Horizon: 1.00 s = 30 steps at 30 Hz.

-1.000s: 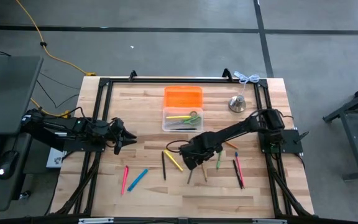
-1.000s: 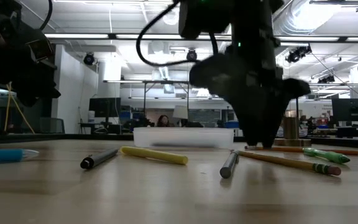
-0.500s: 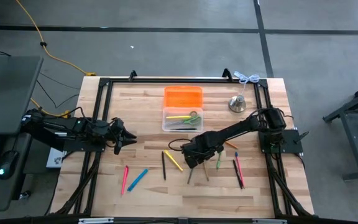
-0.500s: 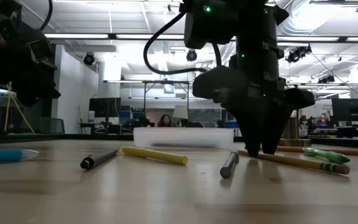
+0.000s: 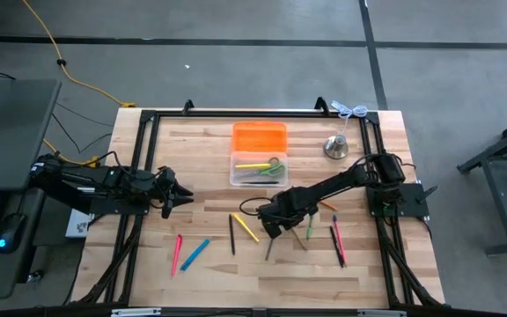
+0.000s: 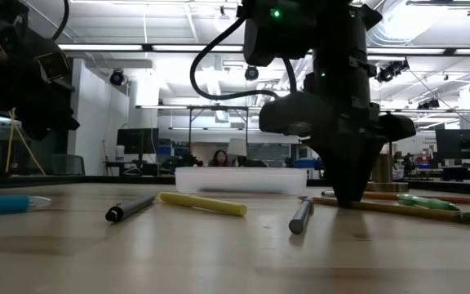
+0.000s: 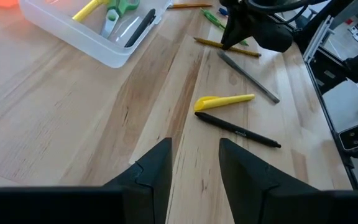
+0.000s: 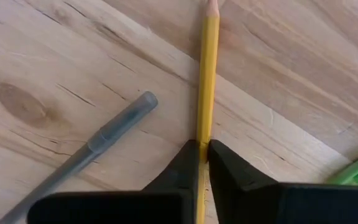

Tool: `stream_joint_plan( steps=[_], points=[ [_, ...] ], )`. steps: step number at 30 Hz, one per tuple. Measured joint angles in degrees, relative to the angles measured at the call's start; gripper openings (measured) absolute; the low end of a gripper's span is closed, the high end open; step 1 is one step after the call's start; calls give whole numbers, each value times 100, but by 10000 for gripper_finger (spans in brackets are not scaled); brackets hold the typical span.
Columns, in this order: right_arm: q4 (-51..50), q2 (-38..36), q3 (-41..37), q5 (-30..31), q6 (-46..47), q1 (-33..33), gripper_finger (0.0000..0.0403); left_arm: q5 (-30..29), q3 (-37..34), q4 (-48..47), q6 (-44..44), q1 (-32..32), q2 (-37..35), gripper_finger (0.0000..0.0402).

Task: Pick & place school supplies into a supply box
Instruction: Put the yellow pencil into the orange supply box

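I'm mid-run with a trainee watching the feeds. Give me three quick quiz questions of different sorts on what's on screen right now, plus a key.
1. True or false: the right end effector has its fingers closed on the yellow pencil.
2. Multiple choice: what lies on the wood right beside that pencil? A) a grey pen B) the scissors C) the silver bell
3. Fill in: the left end effector is ____ and holds nothing, waiting at the table's left side.

Key
1. True; the pencil is pinched between the fingertips, still down on the table.
2. A, the grey pen.
3. Open.
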Motion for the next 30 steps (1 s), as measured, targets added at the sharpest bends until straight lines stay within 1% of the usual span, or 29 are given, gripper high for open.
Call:
stream_joint_plan(
  steps=[3, 7, 15, 23, 30],
  points=[
    [2, 56, 0, 75, 16, 27, 3, 2, 0, 0, 4, 0, -1, 161],
    [-67, 64, -4, 260, 39, 65, 6, 2, 0, -1, 17, 0, -1, 161],
    [-78, 45, 13, 183, 42, 61, 4, -2, 0, 0, 17, 0, -1, 161],
    [-54, -282, -18, 119, 244, 45, 1, -20, 0, 0, 17, 0, -1, 161],
    [-16, -605, -17, 226, 341, 37, 1, -17, 0, -10, 22, 0, 0, 161]
  ],
)
